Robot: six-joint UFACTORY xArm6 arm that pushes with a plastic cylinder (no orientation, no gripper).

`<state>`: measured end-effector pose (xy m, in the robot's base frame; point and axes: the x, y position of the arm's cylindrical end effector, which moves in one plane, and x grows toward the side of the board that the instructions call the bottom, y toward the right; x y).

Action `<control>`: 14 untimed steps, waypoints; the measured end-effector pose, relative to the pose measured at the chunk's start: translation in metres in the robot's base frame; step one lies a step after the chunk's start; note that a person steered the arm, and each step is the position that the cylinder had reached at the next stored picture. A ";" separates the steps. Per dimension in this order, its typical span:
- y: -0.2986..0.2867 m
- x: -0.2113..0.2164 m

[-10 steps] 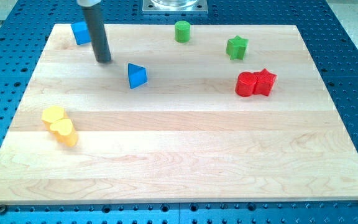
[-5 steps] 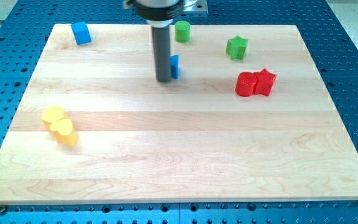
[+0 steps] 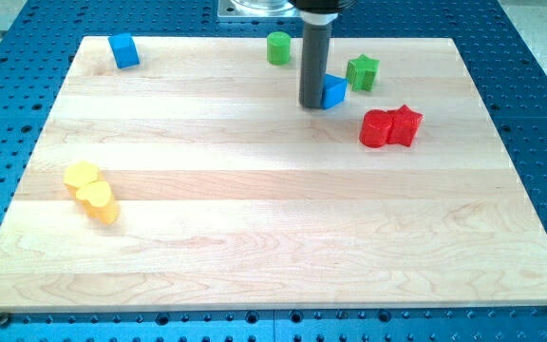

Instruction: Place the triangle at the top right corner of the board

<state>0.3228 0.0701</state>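
The blue triangle (image 3: 335,91) lies on the wooden board (image 3: 273,218) in the upper middle-right, partly hidden behind my rod. My tip (image 3: 312,104) rests against the triangle's left side. The green star (image 3: 362,72) sits just to the triangle's upper right, very close to it; I cannot tell whether they touch. The board's top right corner (image 3: 449,46) lies further to the right.
A green cylinder (image 3: 278,47) stands at the top middle, left of my rod. A red cylinder (image 3: 377,128) and a red star (image 3: 405,125) touch at the right. A blue cube (image 3: 123,50) sits top left. Two yellow blocks (image 3: 91,191) touch at the left.
My tip has swept from the upper left to the right, pushing the blue triangle rightward and slightly up, from the left-centre to beside the green star.
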 end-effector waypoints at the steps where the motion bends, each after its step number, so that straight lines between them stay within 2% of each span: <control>1: 0.018 -0.012; 3: 0.028 0.007; 5: 0.118 0.001; 6: 0.123 -0.003; 7: 0.138 -0.029; 9: 0.153 -0.034; 11: 0.171 -0.075; 14: 0.171 -0.073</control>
<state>0.2499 0.2411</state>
